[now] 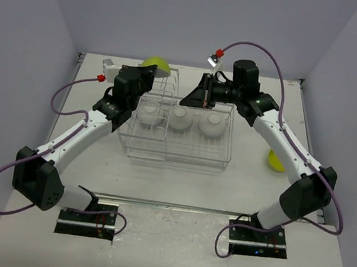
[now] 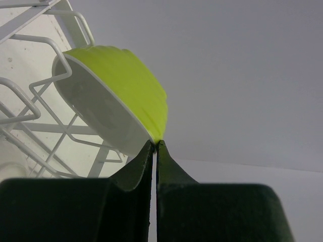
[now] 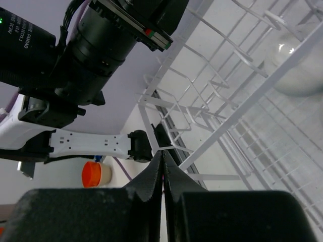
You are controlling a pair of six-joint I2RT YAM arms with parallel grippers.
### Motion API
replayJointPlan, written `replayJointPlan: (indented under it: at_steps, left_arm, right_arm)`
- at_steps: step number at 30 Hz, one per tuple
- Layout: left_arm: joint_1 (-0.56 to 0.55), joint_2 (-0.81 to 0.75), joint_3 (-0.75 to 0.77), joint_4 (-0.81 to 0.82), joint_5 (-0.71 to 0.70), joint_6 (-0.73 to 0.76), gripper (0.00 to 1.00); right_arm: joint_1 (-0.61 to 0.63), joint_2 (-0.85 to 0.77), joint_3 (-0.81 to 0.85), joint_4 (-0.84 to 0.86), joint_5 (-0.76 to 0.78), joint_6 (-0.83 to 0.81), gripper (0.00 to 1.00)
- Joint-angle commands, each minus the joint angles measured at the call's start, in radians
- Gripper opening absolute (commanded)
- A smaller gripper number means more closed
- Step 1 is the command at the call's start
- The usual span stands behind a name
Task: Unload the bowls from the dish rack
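The white wire dish rack stands mid-table. Three white bowls sit upside down in a row in its basket. My left gripper is shut on the rim of a lime-yellow bowl at the rack's back left, by the slotted section. In the left wrist view the gripper pinches the lower rim of this bowl, which is tilted on edge against the wires. My right gripper is at the rack's back edge. In the right wrist view it is shut on nothing.
A second lime-yellow bowl lies on the table right of the rack, beside my right arm. A white bowl shows through the wires in the right wrist view. Grey walls close in at the back and both sides.
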Motion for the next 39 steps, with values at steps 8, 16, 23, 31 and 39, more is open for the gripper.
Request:
replayJointPlan:
  at_steps: [8, 16, 23, 31, 39]
  left_arm:
    - [0.006, 0.020, 0.006, -0.044, -0.036, 0.024, 0.00]
    - [0.003, 0.040, 0.015, -0.040, -0.036, 0.008, 0.00]
    - [0.003, 0.064, 0.041, -0.038, -0.031, 0.011, 0.00]
    - [0.003, 0.072, 0.054, -0.032, -0.026, 0.021, 0.00]
    - [-0.002, 0.060, 0.049, 0.011, -0.017, 0.031, 0.00]
  right_arm:
    - [0.017, 0.203, 0.193, 0.042, -0.247, 0.000, 0.00]
    - [0.019, 0.344, 0.327, -0.035, -0.318, -0.068, 0.00]
    - [0.040, 0.440, 0.392, -0.059, -0.339, -0.071, 0.00]
    - [0.057, 0.477, 0.349, -0.019, -0.319, -0.071, 0.00]
    - [0.059, 0.457, 0.265, 0.021, -0.238, -0.039, 0.00]
